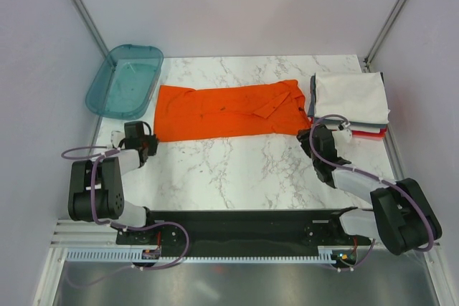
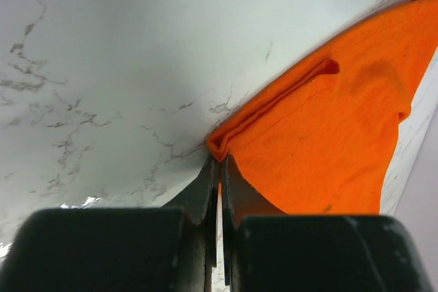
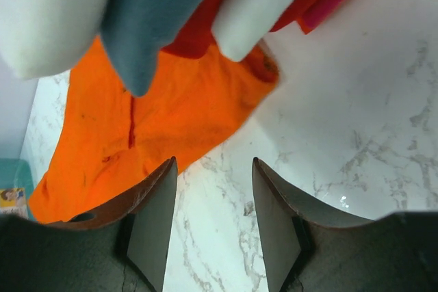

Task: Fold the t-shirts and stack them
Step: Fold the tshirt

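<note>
A: L tool, top cam. Status?

B: It's at the near-left corner of the orange t-shirt, low over the tabletop. Too small there to read the jaws. The shirt lies spread flat mid-tabletop, long side running L–R. Teal tray is at back-left. The folded stack is at the right edge, white on top, grey and red edges under it. The shirt's right end is just beside the stack.

A: R tool?

B: At the shirt's near-right corner, just in front of the stack. The jaw gap isn't readable from above either.

A: L wrist cam, then.

B: It shows what the top cam can't. Fingers are pressed together, only a hairline slit between them. The tips meet right at a doubled-over corner of the orange cloth. A thin orange sliver shows in the slit, so the tool is pinching that edge. The rest of the shirt runs off to the upper right, flat on the marble.

A: R wrist cam?

B: Fingers are spread apart with bare marble between them, gripping nothing. The tip at view-left is just beside the orange edge; can't tell if it touches. The shirt corner lies ahead and slightly to the right. The stack overhangs the top of the frame, blurry: white, grey-blue, red, plus a pink strip I can't pick out from above.
</note>
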Controlling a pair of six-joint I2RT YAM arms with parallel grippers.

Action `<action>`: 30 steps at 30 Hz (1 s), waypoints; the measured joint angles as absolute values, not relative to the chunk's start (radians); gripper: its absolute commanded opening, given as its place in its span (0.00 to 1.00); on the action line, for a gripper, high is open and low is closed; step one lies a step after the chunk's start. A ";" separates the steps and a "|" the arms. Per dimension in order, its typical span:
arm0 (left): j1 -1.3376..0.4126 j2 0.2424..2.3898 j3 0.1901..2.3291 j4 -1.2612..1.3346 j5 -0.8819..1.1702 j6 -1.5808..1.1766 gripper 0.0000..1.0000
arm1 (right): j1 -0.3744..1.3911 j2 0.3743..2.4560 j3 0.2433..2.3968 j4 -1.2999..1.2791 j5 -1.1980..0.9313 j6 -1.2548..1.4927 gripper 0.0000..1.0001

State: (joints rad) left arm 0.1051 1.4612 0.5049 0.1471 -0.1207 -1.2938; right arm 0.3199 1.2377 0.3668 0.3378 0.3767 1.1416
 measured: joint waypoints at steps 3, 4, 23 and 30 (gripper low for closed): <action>0.107 1.454 0.505 0.136 -0.131 -1.294 0.02 | 0.320 1.271 0.367 0.336 0.405 1.173 0.54; 0.109 1.451 0.505 0.128 -0.131 -1.294 0.02 | 0.320 1.282 0.367 0.336 0.414 1.184 0.54; 0.168 1.423 0.516 0.060 -0.122 -1.277 0.02 | 0.320 1.545 0.457 0.436 0.497 1.338 0.49; 0.176 1.423 0.530 0.042 -0.121 -1.263 0.02 | 0.320 1.604 0.491 0.435 0.524 1.348 0.10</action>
State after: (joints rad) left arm 0.1757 1.4235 0.5304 0.0418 -0.1215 -1.2633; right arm 0.3199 1.6043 0.4911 0.4347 0.5243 1.3476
